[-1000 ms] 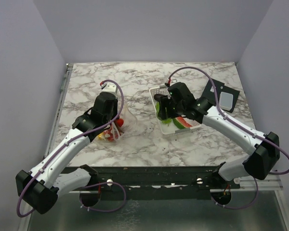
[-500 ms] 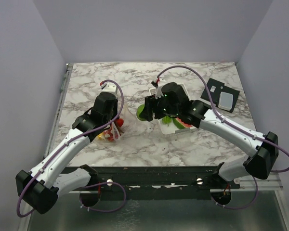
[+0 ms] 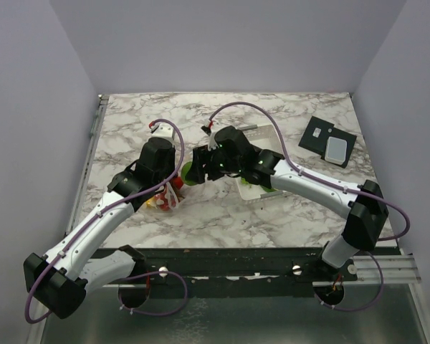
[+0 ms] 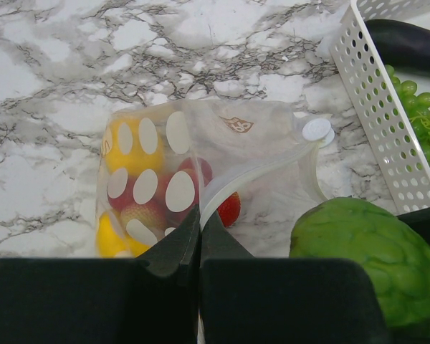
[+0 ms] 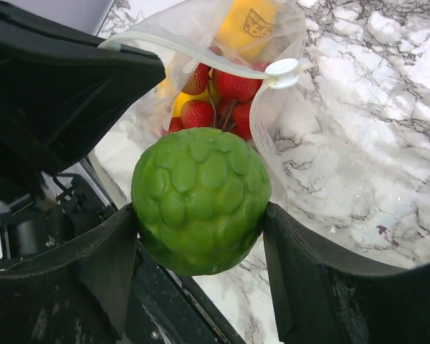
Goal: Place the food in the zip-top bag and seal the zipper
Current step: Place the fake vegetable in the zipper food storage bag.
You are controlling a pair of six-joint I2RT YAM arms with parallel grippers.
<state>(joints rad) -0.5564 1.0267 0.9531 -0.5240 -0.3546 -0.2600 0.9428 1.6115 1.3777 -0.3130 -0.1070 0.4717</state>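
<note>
Swung leftward over the last second, from above the basket (image 3: 252, 190) to right beside the bag (image 4: 229, 140): right arm, load unchanged. Left arm in the same spot as before.

Marble table (image 3: 129, 122) under both tools. Black card (image 3: 328, 141) far behind the right arm, well apart from everything.

White perforated basket now behind and to the right of the right gripper (image 3: 195, 172); off to the right of the left gripper (image 4: 199, 247) in the left wrist view. Inside it: dark eggplant (image 4: 408, 43) at the far end, green grapes (image 4: 408, 89) nearer.

Clear bag directly ahead of the left gripper, lying on the table, mouth gaping toward the right gripper. Left fingers clamped tight together on the near edge of the mouth, pinching the plastic.

Green fruit (image 5: 199, 204), round and bumpy, gripped between the spread right fingers, one pad on each side. Just short of the bag's mouth, not inside yet. Low and right of the left fingers in that wrist view.

Already in the bag, beyond the green fruit: red strawberries (image 5: 233, 82), yellow pieces (image 4: 125, 147) deeper in.

Zipper strip (image 5: 186, 50) unsealed, arching over the opening. White tab (image 5: 283, 69) at its far end.
</note>
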